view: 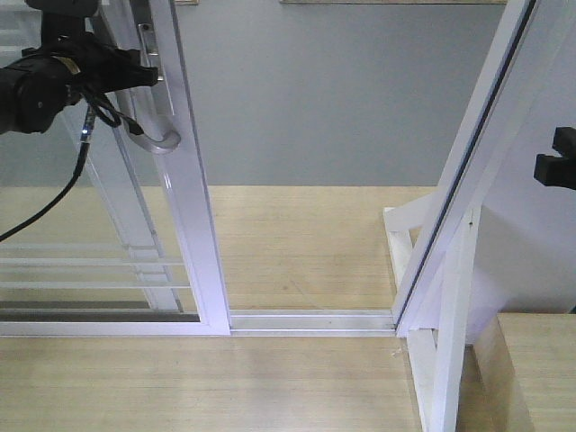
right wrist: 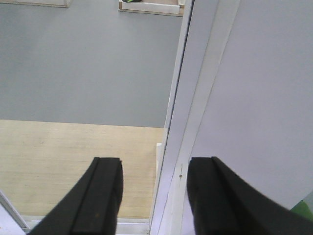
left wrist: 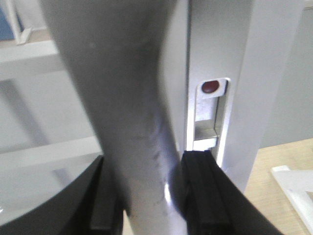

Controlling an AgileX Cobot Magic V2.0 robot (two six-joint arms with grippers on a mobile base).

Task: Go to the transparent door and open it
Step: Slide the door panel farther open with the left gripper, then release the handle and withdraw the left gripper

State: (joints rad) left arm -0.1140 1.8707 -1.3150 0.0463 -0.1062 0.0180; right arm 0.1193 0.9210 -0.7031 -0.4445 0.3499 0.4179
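Transparent door (view: 184, 198) stands at left of the front view, slid well clear of the white jamb (view: 468, 189), bottom track (view: 310, 319) bare between them. Left end effector (view: 135, 72) clenched on the curved grey pull handle (view: 160, 139); the wrist view shows the handle pinched between black fingers (left wrist: 203, 191). Right end effector (right wrist: 154, 196) spread apart, grasping nothing, beside the jamb. Judgement: approach done, opening largely done; what's left is perhaps more travel, then release.

Pale wooden floor (view: 297, 243) carries the white door track (view: 310, 319).
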